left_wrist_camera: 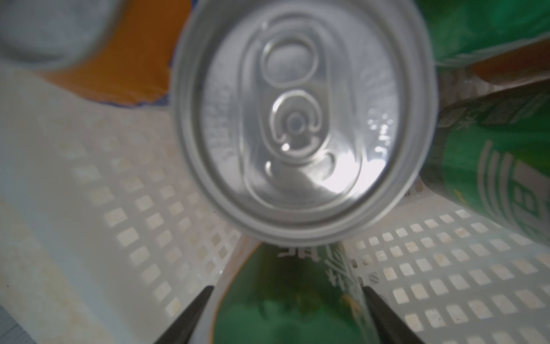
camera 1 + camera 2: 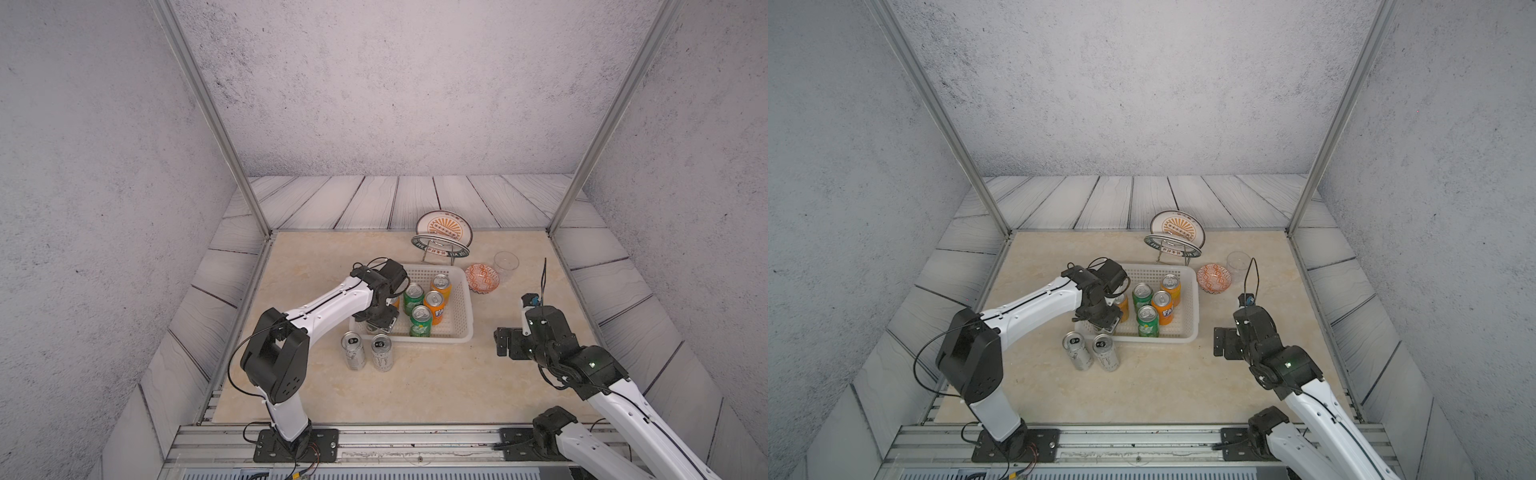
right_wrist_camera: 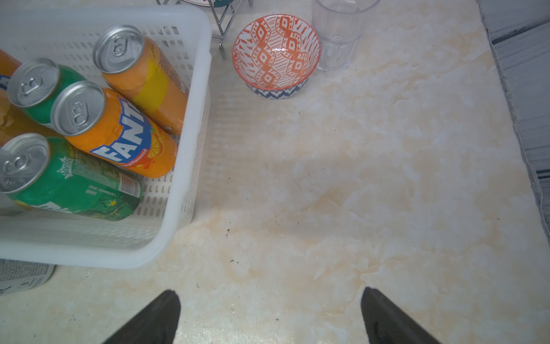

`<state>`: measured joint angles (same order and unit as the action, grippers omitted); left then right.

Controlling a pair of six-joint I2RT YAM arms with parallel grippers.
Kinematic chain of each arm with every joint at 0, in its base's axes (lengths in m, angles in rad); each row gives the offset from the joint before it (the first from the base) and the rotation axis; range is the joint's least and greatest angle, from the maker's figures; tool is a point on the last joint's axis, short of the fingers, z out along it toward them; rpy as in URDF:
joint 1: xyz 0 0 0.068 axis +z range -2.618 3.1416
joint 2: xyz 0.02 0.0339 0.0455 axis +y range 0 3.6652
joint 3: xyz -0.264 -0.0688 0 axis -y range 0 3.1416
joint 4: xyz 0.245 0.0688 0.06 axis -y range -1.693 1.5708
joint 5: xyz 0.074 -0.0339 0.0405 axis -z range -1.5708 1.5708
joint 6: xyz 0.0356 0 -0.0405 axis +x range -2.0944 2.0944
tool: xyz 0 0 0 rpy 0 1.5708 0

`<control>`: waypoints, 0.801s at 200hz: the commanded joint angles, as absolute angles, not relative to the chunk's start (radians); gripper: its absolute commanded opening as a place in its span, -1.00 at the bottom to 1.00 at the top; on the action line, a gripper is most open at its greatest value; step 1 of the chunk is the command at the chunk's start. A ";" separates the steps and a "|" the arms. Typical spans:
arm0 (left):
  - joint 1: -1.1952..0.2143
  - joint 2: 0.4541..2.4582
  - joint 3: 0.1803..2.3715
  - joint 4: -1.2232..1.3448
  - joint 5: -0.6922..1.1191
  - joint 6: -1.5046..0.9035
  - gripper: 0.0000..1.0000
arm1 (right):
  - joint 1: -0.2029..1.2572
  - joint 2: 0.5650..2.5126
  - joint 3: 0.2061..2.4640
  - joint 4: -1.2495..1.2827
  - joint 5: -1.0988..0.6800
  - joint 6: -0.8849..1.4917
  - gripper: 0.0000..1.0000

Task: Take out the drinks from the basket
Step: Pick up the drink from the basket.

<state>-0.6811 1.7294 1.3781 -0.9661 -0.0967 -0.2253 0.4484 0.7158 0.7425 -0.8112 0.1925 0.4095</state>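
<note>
Two silver cans [image 2: 353, 351] [image 2: 382, 352] stood upright on the table [image 2: 415, 390], just beside each other and just outside the near wall of the basket [image 2: 462, 303]. Every other drink we could see was inside the basket.

Four stood close together in its right half:
- an orange can [image 2: 441, 286] by the back right corner
- a green can [image 2: 413, 293] to its left
- a Fanta can [image 2: 434, 306] nearer the front
- a Sprite can [image 2: 420, 321] nearest the front wall

The left gripper [image 1: 286, 288] reached down into the basket's near left part, over a can [image 1: 300, 125]. That can was green below its silver top, and the basket's grid floor showed around it. The jaws were partly closed. One finger [image 1: 190, 318] stood on each side of the can's body, close against it. We could not tell whether they pressed it, nor whether the can rested on the floor. In both top views a second orange can [image 2: 1122, 306] showed partly behind this gripper.

The right gripper [image 3: 270, 293] hung over bare table to the right of the basket, apart from it. Its jaws were spread wide and held nothing.

Behind the basket, plates [image 2: 444, 232] stood on a rack [image 2: 436, 259]. A bowl [image 2: 482, 279] and a cup [image 2: 505, 262] stood off the basket's back right corner.
</note>
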 commanded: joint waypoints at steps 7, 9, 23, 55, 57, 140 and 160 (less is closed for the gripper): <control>-0.686 1.663 1.439 -1.030 -0.131 -0.225 0.28 | 0.446 0.712 0.733 -0.805 0.190 0.402 0.99; -0.686 1.661 1.441 -1.032 -0.131 -0.225 0.28 | 0.446 0.712 0.733 -0.805 0.190 0.403 0.98; -0.691 1.648 1.456 -1.044 -0.131 -0.227 0.28 | 0.446 0.710 0.732 -0.805 0.190 0.402 0.99; -0.704 1.622 1.501 -1.076 -0.122 -0.228 0.28 | 0.446 0.709 0.733 -0.805 0.190 0.403 0.99; -0.704 1.620 1.503 -1.080 -0.121 -0.227 0.28 | 0.447 0.708 0.733 -0.805 0.191 0.402 0.99; -0.773 1.547 1.614 -1.132 -0.103 -0.249 0.27 | 0.446 0.707 0.733 -0.804 0.193 0.402 0.99; -0.804 1.542 1.651 -1.145 -0.107 -0.256 0.27 | 0.446 0.707 0.732 -0.804 0.193 0.403 0.99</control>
<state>-0.7712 1.5860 1.5814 -1.1336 -0.0971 -0.2386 0.4484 0.7158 0.7422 -0.8108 0.1925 0.4084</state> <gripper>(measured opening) 0.722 0.993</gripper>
